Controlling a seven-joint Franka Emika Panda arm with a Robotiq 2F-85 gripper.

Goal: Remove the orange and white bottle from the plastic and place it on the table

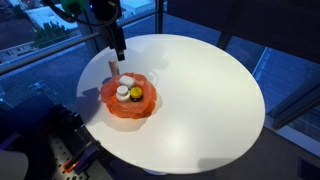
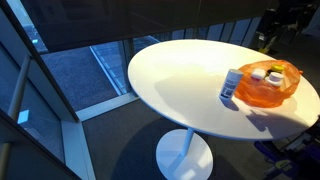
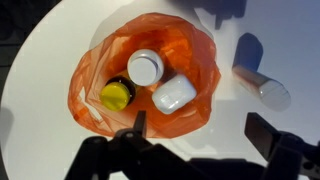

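Your gripper (image 3: pixel 200 140) hovers above the bag, jaws spread wide, nothing held. Small orange-bodied white-capped bottle (image 3: pixel 143 67) stands upright inside shallow orange-red crinkled plastic bag (image 3: pixel 190 45), close beside yellow-topped item (image 3: pixel 116 95) and white rounded item (image 3: pixel 173 95). Pale whitish bottle (image 3: pixel 262 85) sits on round white table (image 1: pixel 200 100), just outside bag. Judgement: task barely started. You have descent, grasp, lift-out and set-down on table all left.

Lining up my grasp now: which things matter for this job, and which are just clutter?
Job: orange and white bottle, orange plastic bag, white table, open claw.
Clutter: yellow-topped item and white object in bag; pale bottle on table.
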